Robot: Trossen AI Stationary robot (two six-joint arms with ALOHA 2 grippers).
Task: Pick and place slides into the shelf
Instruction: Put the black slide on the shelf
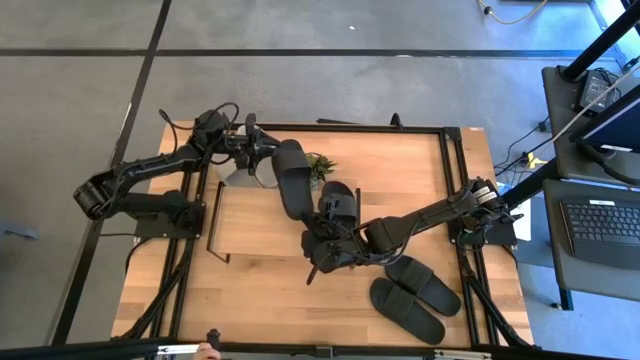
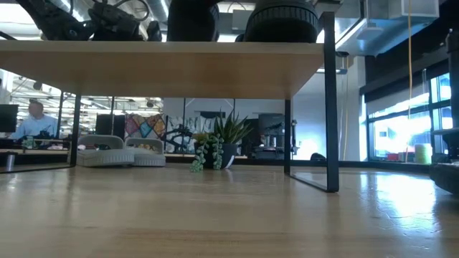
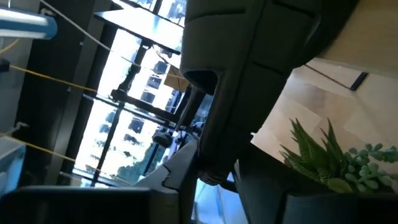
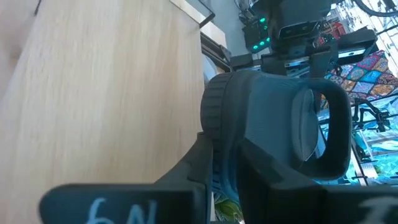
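From above I see the left gripper (image 1: 262, 150) at the far side of the shelf (image 1: 250, 225), its fingers around one end of a matte black slide (image 1: 292, 176) that is held above the light board beside the potted plant (image 1: 320, 167); the grip looks loose, and I cannot tell whether it is truly clamped. The right gripper (image 1: 328, 235) sits at the shelf's right edge, closed on the other end of the same black slide (image 1: 338, 203). Two more black slides (image 1: 415, 295) lie on the wooden tabletop (image 1: 290, 300) near the right front, well apart from both grippers. A pale slide (image 1: 262, 172) peeks out under the left arm. From table height I look under the shelf board (image 2: 165, 68), thin black legs (image 2: 330, 107) on the right, one black slide (image 2: 237, 20) resting on top and another held above it; two grey-white slides (image 2: 122, 156) and the plant (image 2: 219, 143) stand farther back, and a person (image 2: 32, 122) sits in the room at far left. The left wrist shows dark rubber (image 3: 267, 68) filling the frame, with plant leaves (image 3: 329, 158) close by. The right wrist shows the strap (image 4: 292, 124) of its slide above the wood grain (image 4: 93, 93).
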